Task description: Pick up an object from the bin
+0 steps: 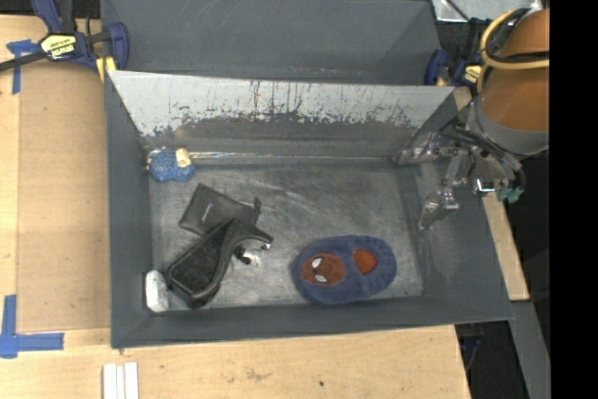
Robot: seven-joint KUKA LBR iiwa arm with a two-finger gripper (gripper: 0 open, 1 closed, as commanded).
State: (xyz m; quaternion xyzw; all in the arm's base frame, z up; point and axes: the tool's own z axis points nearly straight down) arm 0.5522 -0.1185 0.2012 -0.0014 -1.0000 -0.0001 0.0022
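My gripper (445,190) hangs at the bin's right side, above the sloping right wall, with nothing seen in it. The nearest loose thing is a blue oval plush piece (344,270) with red and orange patches, lying on the floor below and to the left of the gripper, well apart from it. Further left lies a black pistol-shaped tool (211,255) with a flat black square part (206,208) at its upper end.
A small blue and yellow thing (169,163) rests in the far left corner of the floor. A small white thing (155,291) sits in the near left corner beside the black tool. The arm with its orange cover comes in over the right rim.
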